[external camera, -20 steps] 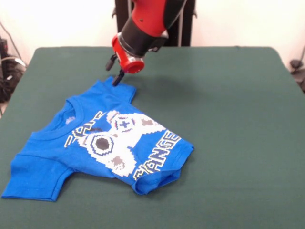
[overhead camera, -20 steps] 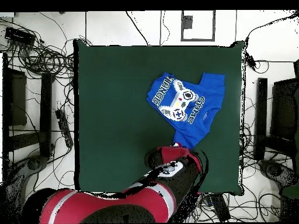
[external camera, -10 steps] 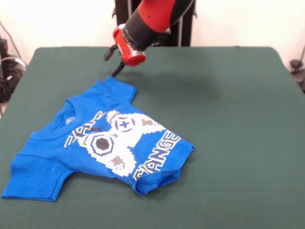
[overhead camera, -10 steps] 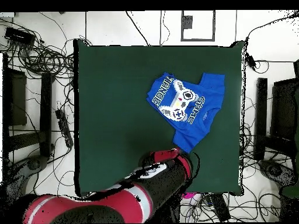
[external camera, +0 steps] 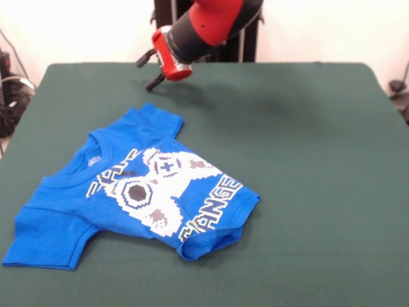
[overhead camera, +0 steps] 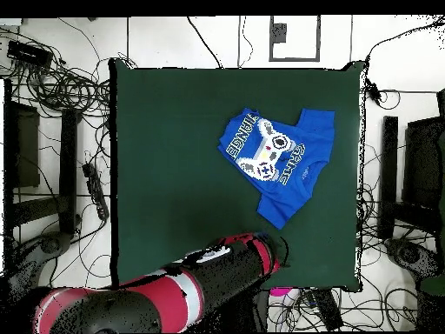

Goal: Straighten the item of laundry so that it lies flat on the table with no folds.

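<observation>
Hem (external camera: pixel 211 240) of the blue T-shirt (external camera: pixel 137 192) lies folded under on the desk (external camera: pixel 319 160). Gripper (external camera: pixel 149 69) hangs clear, jaws spread and empty; a grasp catching both layers would likely drag the fold along.

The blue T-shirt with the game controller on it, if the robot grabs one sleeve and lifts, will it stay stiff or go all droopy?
Probably droopy: the blue T-shirt is thin cloth, and its hem already lies folded under. It looks light, so it would likely slide on the table when pulled.

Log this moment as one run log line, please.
tool: open, empty, raised clear of shirt | T-shirt: print up, hem folded under, not flat | table: shirt near one edge | status: unfinished
</observation>
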